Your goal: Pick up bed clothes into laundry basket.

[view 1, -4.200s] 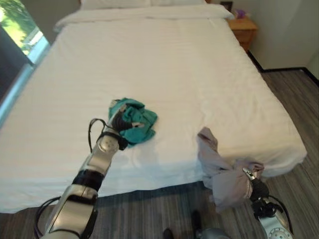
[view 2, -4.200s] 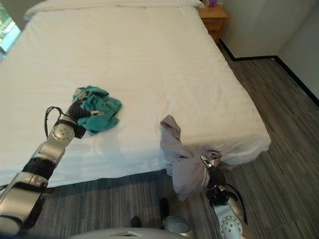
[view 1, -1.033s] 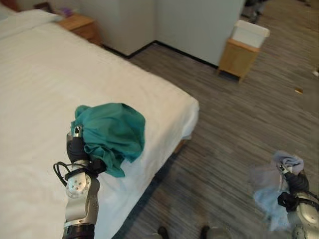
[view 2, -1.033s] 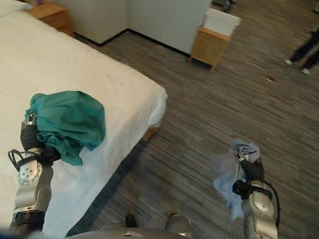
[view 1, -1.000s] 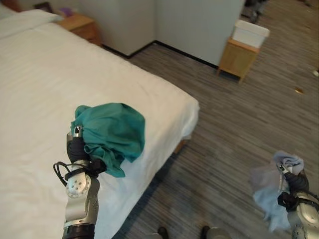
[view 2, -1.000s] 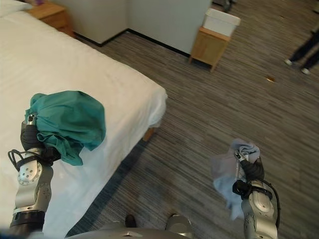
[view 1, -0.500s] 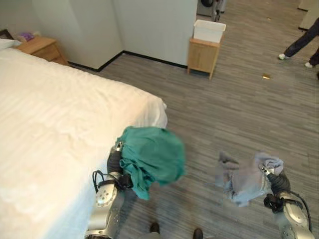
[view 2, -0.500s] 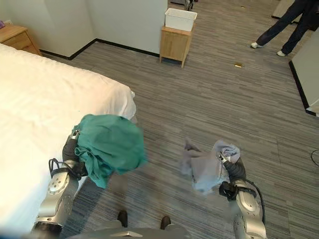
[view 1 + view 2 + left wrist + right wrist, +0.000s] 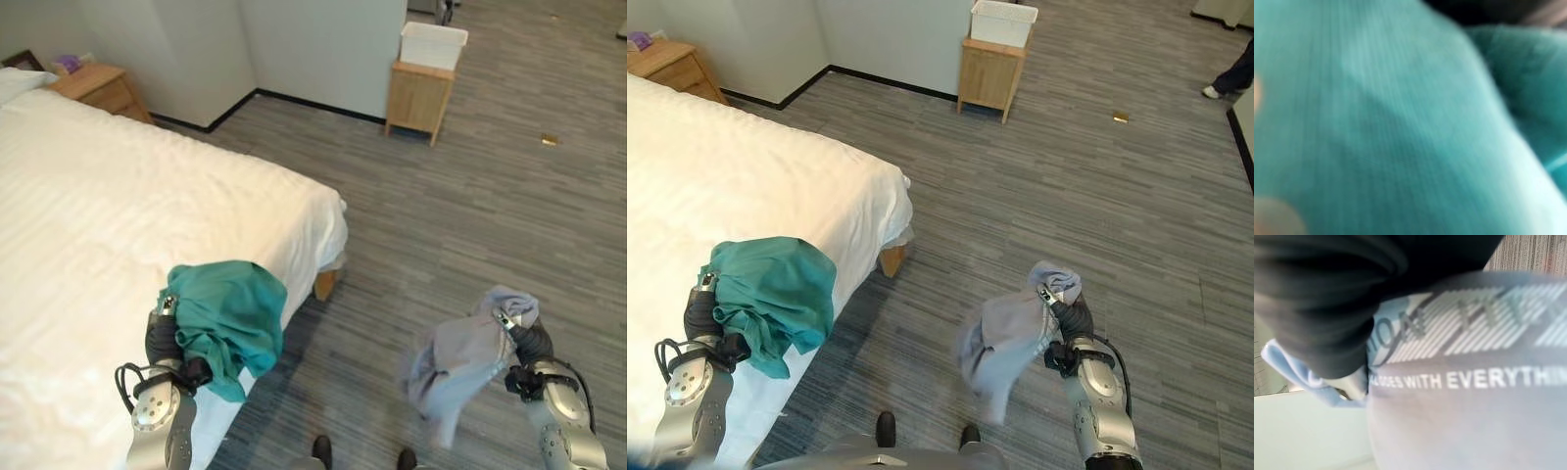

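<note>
Left hand [image 9: 163,338] clutching teal garment [image 9: 227,318] (draped over it), right hand [image 9: 529,345] gripping grey garment [image 9: 453,360]

- A crumpled teal cloth garment [image 9: 227,315] hangs bunched from the left robot hand [image 9: 163,336], over the white bed's edge.
- A pale grey printed garment [image 9: 1004,341] dangles from the right robot hand [image 9: 1073,323], above the floor.
</note>
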